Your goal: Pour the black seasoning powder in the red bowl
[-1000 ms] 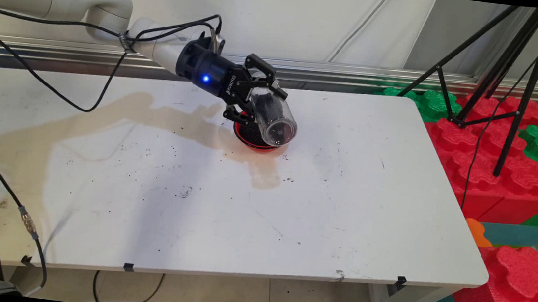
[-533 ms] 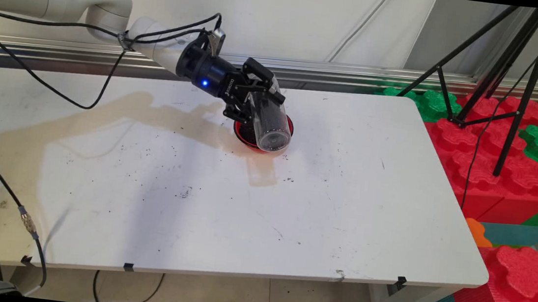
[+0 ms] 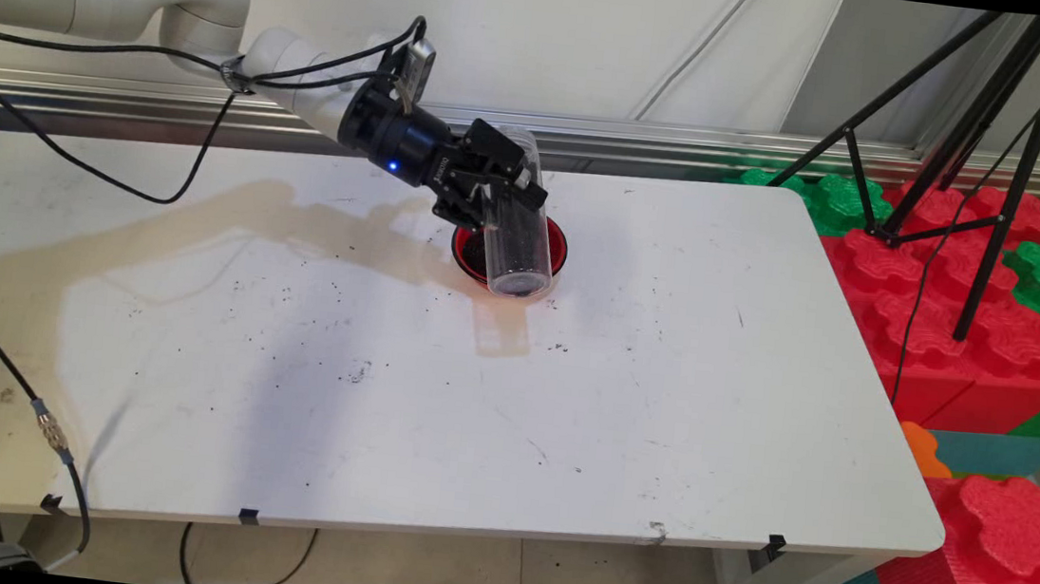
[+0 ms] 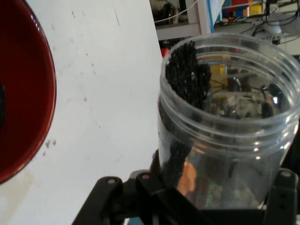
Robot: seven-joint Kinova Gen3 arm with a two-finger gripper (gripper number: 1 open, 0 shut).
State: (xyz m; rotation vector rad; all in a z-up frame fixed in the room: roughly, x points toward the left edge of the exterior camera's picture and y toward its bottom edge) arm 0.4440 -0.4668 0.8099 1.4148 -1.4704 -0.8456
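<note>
A clear plastic jar (image 3: 518,235) partly filled with small black grains (image 4: 187,77) is hanging tilted over a red bowl (image 3: 555,241) near the far middle of the white counter (image 3: 433,398). The black tool (image 3: 491,192) is pinching the jar around its body, reaching in from the upper left. In the hand view, the grains are lying along the jar's side toward its open mouth. Dark specks (image 3: 360,372) are dotting the counter nearby.

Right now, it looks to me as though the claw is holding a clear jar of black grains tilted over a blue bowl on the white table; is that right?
Not quite: the bowl is red, not blue, as the main view shows. The rest holds: the claw grips the clear jar of black grains, tilted over it on the white table.
</note>
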